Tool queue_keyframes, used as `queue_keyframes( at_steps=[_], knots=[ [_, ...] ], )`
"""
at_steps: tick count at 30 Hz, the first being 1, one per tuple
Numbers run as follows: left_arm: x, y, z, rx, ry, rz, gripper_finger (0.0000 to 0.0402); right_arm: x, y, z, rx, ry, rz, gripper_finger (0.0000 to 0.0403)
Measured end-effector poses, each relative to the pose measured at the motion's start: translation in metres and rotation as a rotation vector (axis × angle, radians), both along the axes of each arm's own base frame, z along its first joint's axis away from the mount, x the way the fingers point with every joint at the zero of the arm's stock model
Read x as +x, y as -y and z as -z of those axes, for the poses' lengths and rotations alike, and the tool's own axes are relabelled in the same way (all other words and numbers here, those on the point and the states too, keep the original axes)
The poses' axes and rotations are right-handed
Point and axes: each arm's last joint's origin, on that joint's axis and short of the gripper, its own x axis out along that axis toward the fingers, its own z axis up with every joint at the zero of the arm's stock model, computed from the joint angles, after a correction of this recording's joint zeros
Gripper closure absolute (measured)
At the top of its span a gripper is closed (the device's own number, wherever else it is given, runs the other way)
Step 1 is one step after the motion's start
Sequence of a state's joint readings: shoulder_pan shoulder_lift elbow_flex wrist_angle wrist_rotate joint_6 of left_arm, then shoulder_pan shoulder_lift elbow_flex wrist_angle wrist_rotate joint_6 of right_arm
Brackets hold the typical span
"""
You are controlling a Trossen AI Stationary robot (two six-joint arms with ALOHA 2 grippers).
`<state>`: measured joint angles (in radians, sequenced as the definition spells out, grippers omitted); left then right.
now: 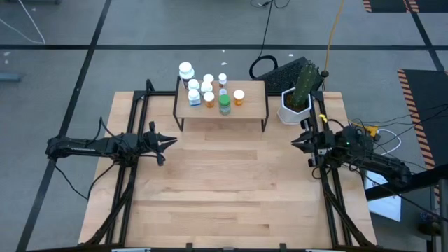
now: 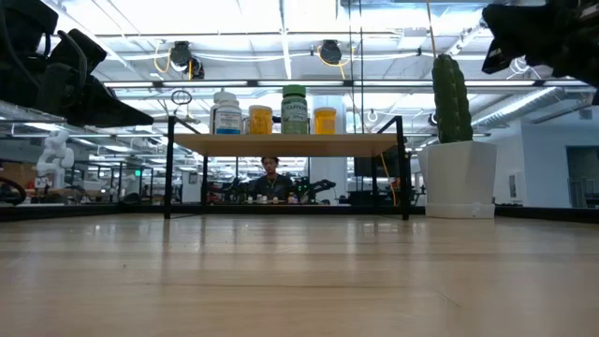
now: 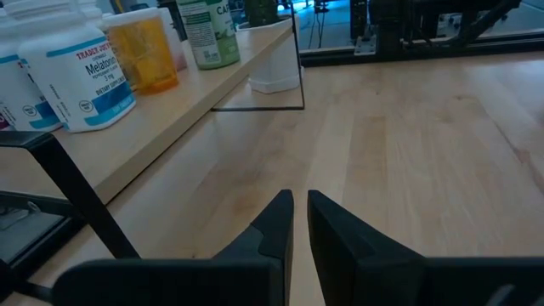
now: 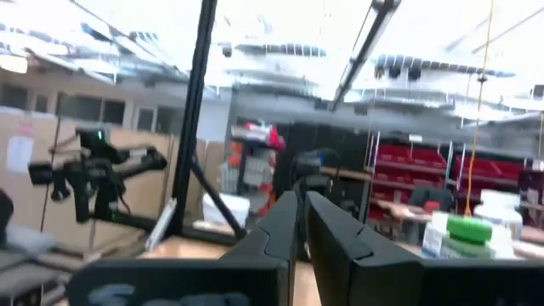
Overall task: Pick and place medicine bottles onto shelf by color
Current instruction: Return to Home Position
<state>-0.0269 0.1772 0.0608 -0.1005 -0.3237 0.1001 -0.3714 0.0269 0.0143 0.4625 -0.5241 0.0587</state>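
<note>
The shelf (image 1: pixel 220 106) stands at the table's far middle on thin black legs. On its board stand several medicine bottles: white ones such as a tall one (image 1: pixel 185 71), orange ones (image 1: pixel 239 96) and a green one (image 1: pixel 224 105). The low view shows a white bottle (image 2: pixel 226 112), two orange ones (image 2: pixel 260 119) and the green one (image 2: pixel 294 109) in a row. My left gripper (image 1: pixel 171 141) (image 3: pixel 299 200) hovers shut at the table's left, near the shelf's left leg. My right gripper (image 1: pixel 295 142) (image 4: pixel 302 200) is shut at the table's right, raised and tipped upward. Neither holds anything.
A cactus in a white pot (image 1: pixel 297 99) (image 2: pixel 459 159) stands right of the shelf, close to my right arm. A dark chair (image 1: pixel 287 70) and cables are beyond the far edge. Bare tabletop (image 1: pixel 231 189) spreads between the arms. A person (image 2: pixel 271 178) sits far behind.
</note>
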Motion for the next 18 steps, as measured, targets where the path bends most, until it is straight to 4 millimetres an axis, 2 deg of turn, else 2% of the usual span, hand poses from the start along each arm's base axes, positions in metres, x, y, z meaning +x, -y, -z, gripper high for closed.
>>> queue_keyframes(
  at_steps=[18],
  knots=[
    [0.0000,0.0000,0.0001,0.000,-0.001,0.000,0.0362,0.0030,0.0011,0.0042,0.002,-0.047,0.005,0.0383]
  ],
)
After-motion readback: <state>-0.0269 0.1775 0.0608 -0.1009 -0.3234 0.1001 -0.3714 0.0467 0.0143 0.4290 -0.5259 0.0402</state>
